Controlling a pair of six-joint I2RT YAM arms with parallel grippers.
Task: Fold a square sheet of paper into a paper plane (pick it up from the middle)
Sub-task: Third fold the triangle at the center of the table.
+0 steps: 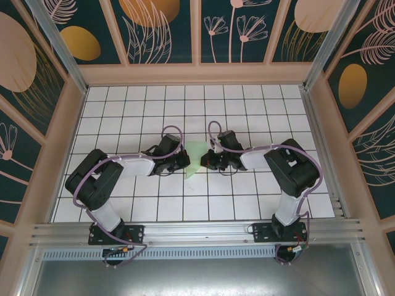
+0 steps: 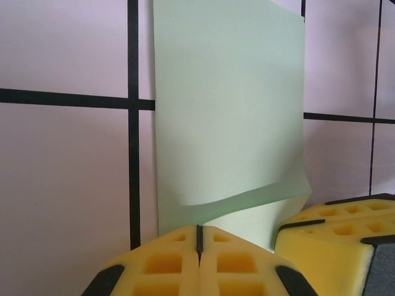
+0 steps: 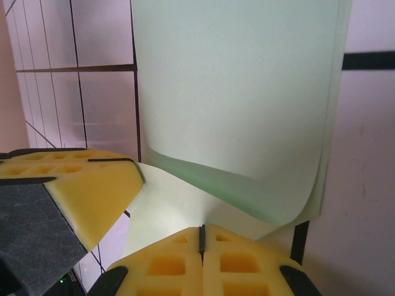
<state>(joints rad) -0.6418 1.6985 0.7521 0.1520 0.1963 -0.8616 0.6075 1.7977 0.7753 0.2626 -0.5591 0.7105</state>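
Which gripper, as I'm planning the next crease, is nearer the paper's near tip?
The left gripper; the paper's tip lies by it, off the right gripper.

We stand in a robotics lab, looking into a closed test cell.
We see the left arm (image 1: 102,179) and the right arm (image 1: 293,166) bolted to an aluminium rail (image 1: 197,231) at the near edge of a worktop (image 1: 123,105) ruled in white grid tiles. Wood-framed wall panels (image 1: 154,28) printed with leaves and flowers box it in. Purple cables (image 1: 210,129) loop along the arms, and the left gripper (image 2: 199,246) and right gripper (image 3: 201,237) wear yellow foam.
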